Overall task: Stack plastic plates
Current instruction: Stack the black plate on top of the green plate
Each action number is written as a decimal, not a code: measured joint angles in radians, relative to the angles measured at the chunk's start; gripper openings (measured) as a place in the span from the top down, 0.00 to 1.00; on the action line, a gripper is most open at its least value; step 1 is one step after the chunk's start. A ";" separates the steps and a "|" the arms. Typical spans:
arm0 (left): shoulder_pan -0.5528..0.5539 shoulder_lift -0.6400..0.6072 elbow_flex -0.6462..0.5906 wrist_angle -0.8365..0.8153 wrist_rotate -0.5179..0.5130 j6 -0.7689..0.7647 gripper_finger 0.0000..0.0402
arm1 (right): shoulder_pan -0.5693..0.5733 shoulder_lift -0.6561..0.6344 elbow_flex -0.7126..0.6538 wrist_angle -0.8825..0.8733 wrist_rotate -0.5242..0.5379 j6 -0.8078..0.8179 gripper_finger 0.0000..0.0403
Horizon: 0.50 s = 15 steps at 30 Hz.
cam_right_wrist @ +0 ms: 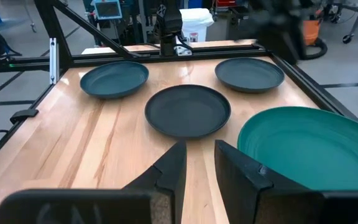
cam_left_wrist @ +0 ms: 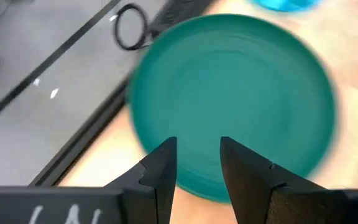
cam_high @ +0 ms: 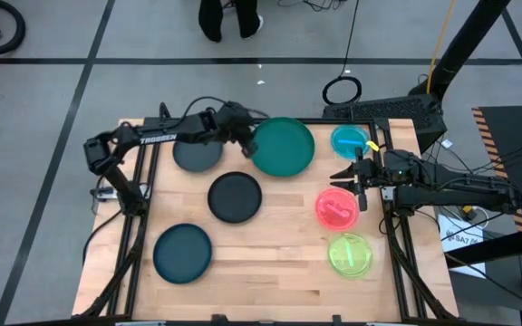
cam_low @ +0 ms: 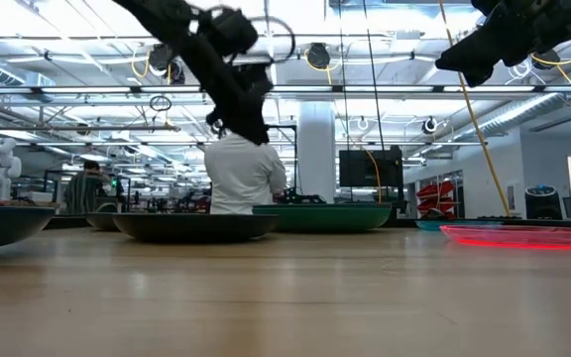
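Observation:
A large green plate (cam_high: 284, 147) lies at the table's far middle. Three dark grey plates lie apart on the wood: one far left (cam_high: 196, 152), one in the middle (cam_high: 235, 196), one near left (cam_high: 182, 252). Small blue (cam_high: 350, 140), pink (cam_high: 337, 208) and lime (cam_high: 350, 254) plates lie in a row on the right. My left gripper (cam_high: 246, 143) hangs open over the green plate's left rim (cam_left_wrist: 166, 174), well above the table in the low view (cam_low: 249, 134). My right gripper (cam_high: 341, 174) is open and empty, raised between the blue and pink plates.
A dark frame (cam_high: 143, 181) runs along the table's left and right sides and its far edge. Bare wood lies along the near edge (cam_high: 270, 281). A cable loop (cam_high: 342, 90) lies on the floor beyond the far edge. A person (cam_low: 244, 174) stands in the room behind the table.

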<state>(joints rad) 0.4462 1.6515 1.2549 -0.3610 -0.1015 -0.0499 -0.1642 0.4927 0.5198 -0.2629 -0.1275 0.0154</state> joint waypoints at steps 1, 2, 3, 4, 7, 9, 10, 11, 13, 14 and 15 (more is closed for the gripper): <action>-0.020 -0.012 0.000 -0.004 -0.002 0.021 0.68 | 0.000 0.001 0.000 -0.005 0.000 0.000 0.81; -0.039 -0.022 0.000 -0.007 -0.005 0.039 0.68 | 0.000 0.001 0.000 -0.009 -0.001 0.000 0.81; -0.056 -0.037 -0.006 -0.012 -0.005 0.054 0.68 | 0.000 0.002 0.000 -0.009 -0.001 0.000 0.81; -0.070 -0.054 -0.019 -0.018 -0.007 0.069 0.68 | 0.000 0.002 0.000 -0.006 -0.002 0.000 0.81; -0.114 -0.103 -0.057 0.006 -0.012 0.101 0.68 | 0.000 0.001 0.000 -0.004 -0.003 0.000 0.81; -0.132 -0.148 -0.102 -0.006 -0.011 0.104 0.68 | 0.000 0.001 0.000 -0.004 -0.003 0.000 0.81; -0.138 -0.167 -0.124 -0.007 -0.012 0.098 0.68 | 0.000 0.001 0.000 -0.004 -0.003 0.000 0.81; -0.145 -0.185 -0.146 0.006 -0.013 0.092 0.68 | 0.000 0.001 0.000 -0.004 -0.003 0.000 0.81; -0.155 -0.237 -0.206 0.011 -0.019 0.071 0.68 | 0.000 0.002 0.000 0.000 0.001 -0.006 0.81; -0.162 -0.262 -0.236 0.008 -0.018 0.054 0.68 | 0.000 0.003 0.000 0.010 0.017 -0.012 0.81; -0.171 -0.285 -0.261 0.027 -0.018 0.038 0.68 | 0.000 0.004 0.000 0.028 0.056 -0.017 0.81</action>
<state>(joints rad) 0.2753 1.3670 0.9940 -0.3338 -0.1196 -0.0122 -0.1638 0.4965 0.5198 -0.2345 -0.0720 -0.0013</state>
